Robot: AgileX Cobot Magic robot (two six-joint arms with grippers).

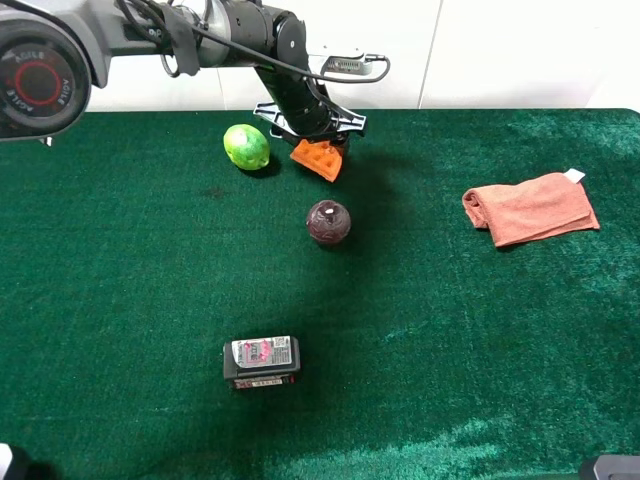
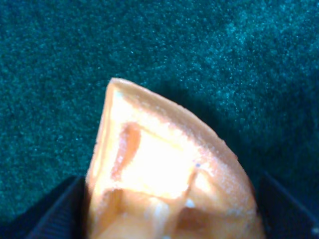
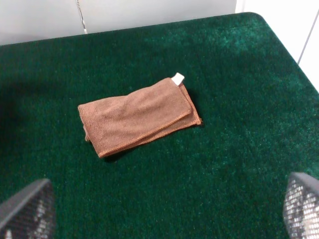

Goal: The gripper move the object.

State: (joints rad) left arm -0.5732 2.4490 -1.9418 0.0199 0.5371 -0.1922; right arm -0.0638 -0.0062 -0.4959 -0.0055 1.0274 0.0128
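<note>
The left claw straddles the toy waffle wedge at the far side of the green bench, just beside the lime. Whether it clamps the wedge or stands loose cannot be told. The right claw hangs released well away from a folded brown cloth.

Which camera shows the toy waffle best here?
Exterior high: most of the toy waffle, grid top and orange sides, shows near the lime, at the left gripper. The left wrist view shows it very close between the fingers, washed out and cut off. The right wrist view doesn't show it.
</note>
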